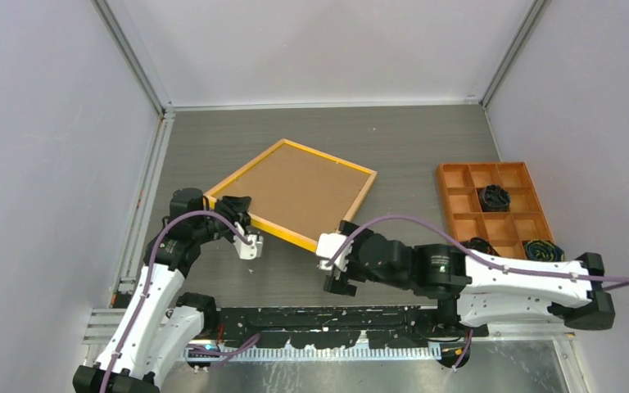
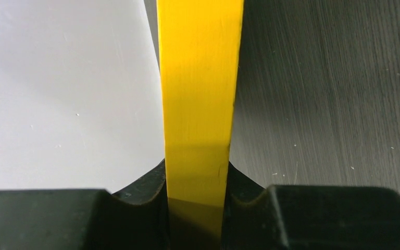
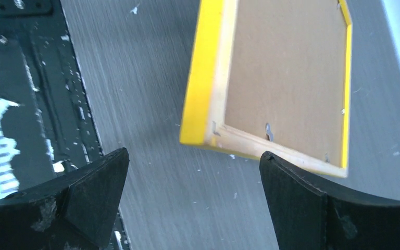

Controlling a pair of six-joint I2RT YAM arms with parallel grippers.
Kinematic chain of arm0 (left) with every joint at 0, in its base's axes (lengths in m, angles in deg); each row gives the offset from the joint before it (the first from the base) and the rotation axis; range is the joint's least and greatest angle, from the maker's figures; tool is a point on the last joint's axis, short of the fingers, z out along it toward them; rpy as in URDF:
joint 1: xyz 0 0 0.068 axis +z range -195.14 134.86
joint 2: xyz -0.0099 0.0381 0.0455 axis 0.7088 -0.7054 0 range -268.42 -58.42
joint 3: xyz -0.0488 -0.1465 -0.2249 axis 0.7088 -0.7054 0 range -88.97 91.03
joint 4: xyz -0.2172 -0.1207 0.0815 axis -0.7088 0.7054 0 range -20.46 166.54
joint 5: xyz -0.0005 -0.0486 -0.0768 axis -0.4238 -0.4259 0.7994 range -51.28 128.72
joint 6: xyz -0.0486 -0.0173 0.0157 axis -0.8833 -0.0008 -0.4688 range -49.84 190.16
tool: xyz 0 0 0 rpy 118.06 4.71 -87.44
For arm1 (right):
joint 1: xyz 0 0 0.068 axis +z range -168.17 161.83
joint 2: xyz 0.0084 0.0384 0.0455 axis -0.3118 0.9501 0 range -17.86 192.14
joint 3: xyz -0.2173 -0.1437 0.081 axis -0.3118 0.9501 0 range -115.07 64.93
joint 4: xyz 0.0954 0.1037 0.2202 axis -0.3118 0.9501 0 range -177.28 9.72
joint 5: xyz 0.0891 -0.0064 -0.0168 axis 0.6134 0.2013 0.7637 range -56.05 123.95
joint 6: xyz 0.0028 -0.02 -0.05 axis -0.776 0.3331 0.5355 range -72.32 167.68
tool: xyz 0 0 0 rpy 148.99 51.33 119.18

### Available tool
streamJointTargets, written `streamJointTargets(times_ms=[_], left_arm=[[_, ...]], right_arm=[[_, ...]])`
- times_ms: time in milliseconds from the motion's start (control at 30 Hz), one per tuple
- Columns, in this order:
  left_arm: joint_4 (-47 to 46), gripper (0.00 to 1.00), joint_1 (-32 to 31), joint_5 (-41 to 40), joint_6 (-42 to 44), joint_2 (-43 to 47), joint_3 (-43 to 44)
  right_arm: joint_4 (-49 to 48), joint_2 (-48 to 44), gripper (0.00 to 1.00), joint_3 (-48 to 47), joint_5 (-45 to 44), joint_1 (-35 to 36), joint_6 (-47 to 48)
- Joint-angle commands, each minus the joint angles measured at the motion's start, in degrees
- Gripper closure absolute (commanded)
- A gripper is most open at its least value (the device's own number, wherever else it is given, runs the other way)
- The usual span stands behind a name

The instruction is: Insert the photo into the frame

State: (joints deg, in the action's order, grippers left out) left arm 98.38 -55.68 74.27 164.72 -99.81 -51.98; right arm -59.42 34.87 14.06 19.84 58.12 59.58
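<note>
The frame (image 1: 295, 192) is held tan back up above the dark table, with a brown backing board in it and yellow edges. My left gripper (image 1: 244, 232) is shut on the frame's near-left edge. In the left wrist view the yellow edge (image 2: 200, 94) runs up between the fingers (image 2: 135, 198). A plain white surface (image 2: 62, 94) lies to its left; I cannot tell if it is the photo. No sky picture shows anywhere. My right gripper (image 1: 334, 266) is open and empty just short of the frame's near corner (image 3: 203, 133).
An orange compartment tray (image 1: 443, 196) stands at the right, with black coiled items (image 1: 495, 196) in some cells. Grey walls close in the table on the left, back and right. A black rail (image 1: 328, 315) runs along the near edge.
</note>
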Motion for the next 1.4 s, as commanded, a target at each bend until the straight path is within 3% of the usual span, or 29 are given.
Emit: streamJointTargets(times_ms=[0, 100, 233, 433, 567, 600, 633, 700, 733, 800, 933, 1100, 1233, 1367], left_arm=[[0.61, 0.93, 0.14, 0.44, -3.15, 0.51, 3.08], [0.71, 0.93, 0.11, 0.35, -3.16, 0.98, 2.81], [0.53, 0.93, 0.10, 0.59, -3.37, 1.57, 2.62], [-0.46, 0.91, 0.12, 0.57, -5.14, 1.66, 2.91], [-1.74, 0.79, 0.16, 0.74, -7.15, 1.57, 3.37], [-2.26, 0.73, 0.17, 0.75, -7.92, 1.62, 3.47], [-2.97, 0.61, 0.10, 0.74, -9.00, 1.70, 3.58], [-5.99, 0.22, 0.14, 0.55, -13.34, 2.02, 4.02], [-8.03, 0.10, 0.17, 0.19, -16.59, 2.16, 4.42], [-12.49, 0.01, 0.16, -1.02, -25.90, 2.08, 6.57], [-14.04, 0.00, 0.17, -6.96, -45.85, -0.75, 17.33], [-14.81, 0.00, 0.80, -16.85, -65.16, -3.91, 30.62], [-13.09, 0.00, 1.14, -21.00, -73.29, -5.00, 37.86], [-1.26, 0.00, 1.14, -20.19, -76.13, -9.01, 45.39]], right_arm=[[-3.40, 5.40, 0.00, -3.99, -12.73, 6.44, 9.22], [-9.44, 8.66, 0.00, -3.18, -22.22, 8.80, 14.50], [-17.08, 11.89, 0.12, -2.13, -28.03, 9.65, 20.92], [-20.12, 14.20, 0.63, -4.64, -30.29, 10.18, 23.57], [-17.30, 14.97, 0.80, -8.13, -30.79, 10.25, 23.27], [-16.97, 14.94, 0.82, -8.71, -30.96, 10.28, 23.07], [-16.75, 14.79, 0.85, -9.44, -30.90, 10.28, 22.75], [-16.52, 14.43, 0.88, -11.13, -30.63, 10.26, 21.62], [-16.43, 14.32, 0.89, -12.16, -30.51, 10.28, 21.18], [-16.34, 14.62, 0.90, -14.90, -30.21, 10.28, 19.39], [-15.11, 18.11, 0.98, -21.57, -31.56, 9.95, 15.72], [-9.99, 24.07, 0.99, -34.72, -30.19, 6.37, 5.10], [-4.94, 24.91, 0.99, -42.66, -20.08, -1.38, -8.44], [-3.89, 22.46, 0.99, -42.50, -7.37, -14.14, -23.36]])
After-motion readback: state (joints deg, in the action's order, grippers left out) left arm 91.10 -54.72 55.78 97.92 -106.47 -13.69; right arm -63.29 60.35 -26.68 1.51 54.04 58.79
